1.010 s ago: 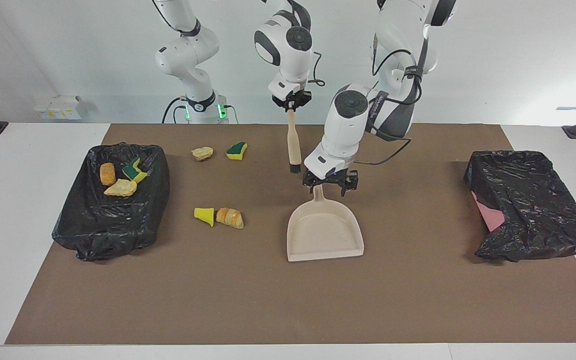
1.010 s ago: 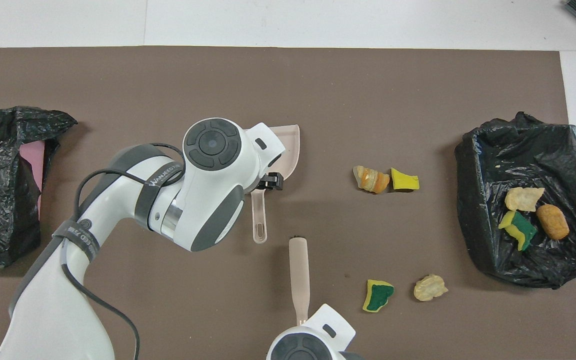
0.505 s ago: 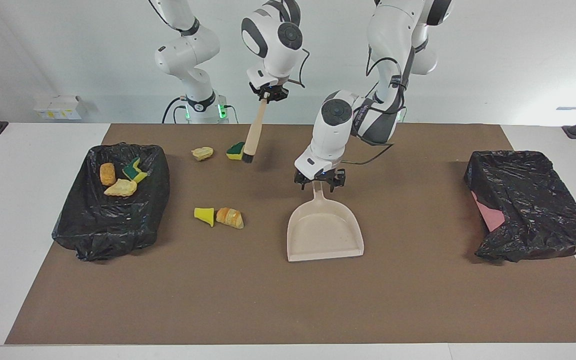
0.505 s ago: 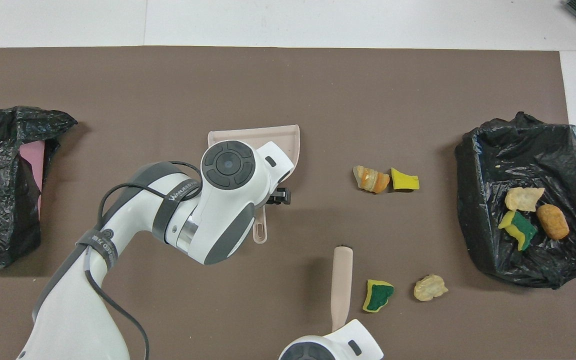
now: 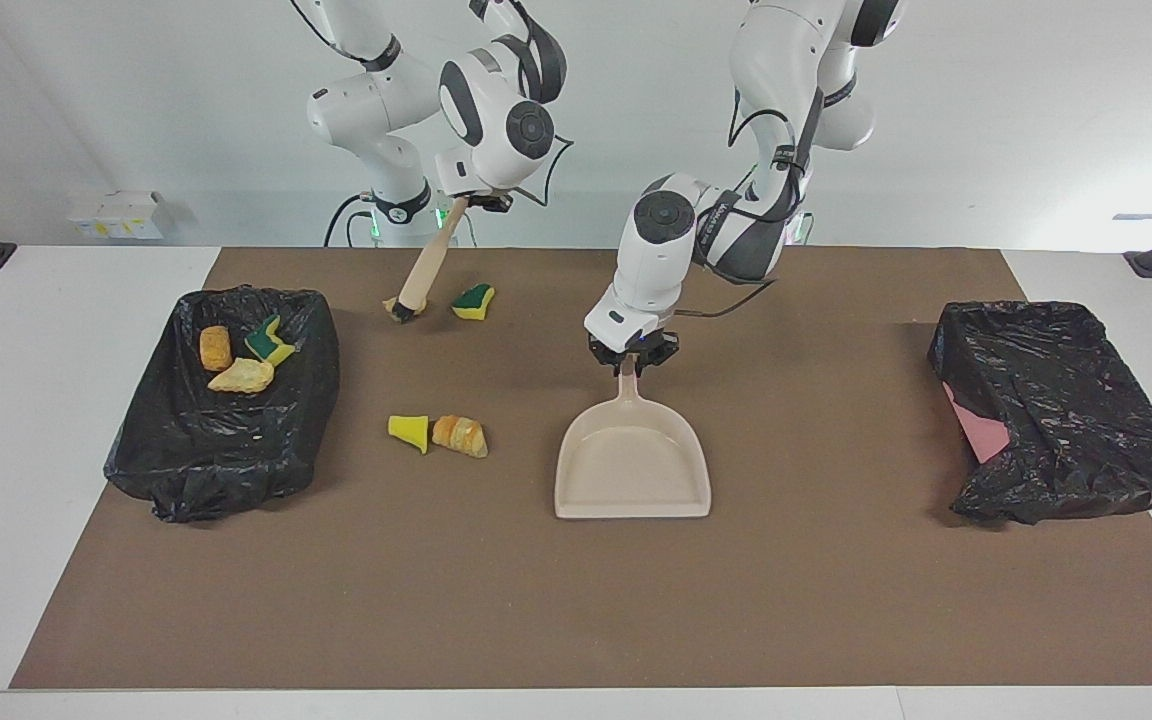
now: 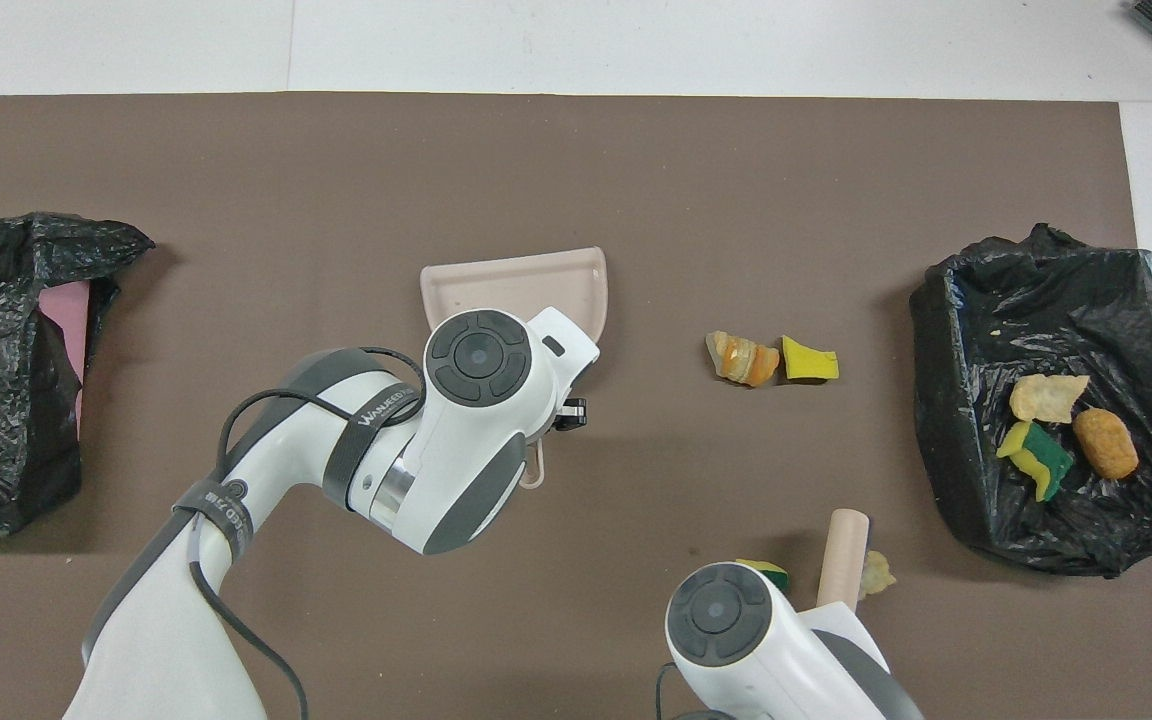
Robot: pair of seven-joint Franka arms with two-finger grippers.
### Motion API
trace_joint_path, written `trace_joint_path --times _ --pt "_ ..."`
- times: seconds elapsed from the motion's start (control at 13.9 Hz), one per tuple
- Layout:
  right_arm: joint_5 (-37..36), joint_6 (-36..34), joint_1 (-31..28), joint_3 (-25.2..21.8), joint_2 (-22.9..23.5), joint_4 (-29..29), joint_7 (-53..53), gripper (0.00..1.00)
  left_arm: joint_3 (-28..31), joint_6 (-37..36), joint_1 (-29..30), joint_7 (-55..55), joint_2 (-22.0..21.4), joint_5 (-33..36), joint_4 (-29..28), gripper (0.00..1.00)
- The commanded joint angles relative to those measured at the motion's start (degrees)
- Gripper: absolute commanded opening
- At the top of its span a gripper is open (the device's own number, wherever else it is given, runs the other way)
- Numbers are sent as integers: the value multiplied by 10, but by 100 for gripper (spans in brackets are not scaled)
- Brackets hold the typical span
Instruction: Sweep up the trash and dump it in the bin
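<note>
the left gripper is closed around the upper end of the handle of the beige dustpan, whose pan lies flat on the brown mat near the middle of the table, its open edge turned away from the robots. in the overhead view the gripper itself is mostly hidden under the arm's wrist, and only the tip of the dustpan's handle shows below it.

the right gripper is clenched on the top of a wooden-handled brush, which is held slanted, with its dark bristles in the air above the mat, near a tan bread-like lump. a yellow-green sponge piece lies just beside that lump, toward the middle of the table. both are found close to the robots' edge of the mat.

farther from the robots, a yellow sponge wedge and a croissant are seen touching each other on the mat, between the dustpan and the bin at the right arm's end.

that bin, lined with a black bag, holds three pieces: a golden-brown lump, a green and yellow sponge and a pale tan lump.

a second black-bagged bin is set at the left arm's end of the table, with a patch of pink showing at its side. no trash can be seen in it.
</note>
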Motion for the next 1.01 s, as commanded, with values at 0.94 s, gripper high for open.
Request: trace_joint_path --times 0.94 --pt "-3 150 -93 5 -155 -196 -120 0 12 -187 95 648 -136 109 -53 0"
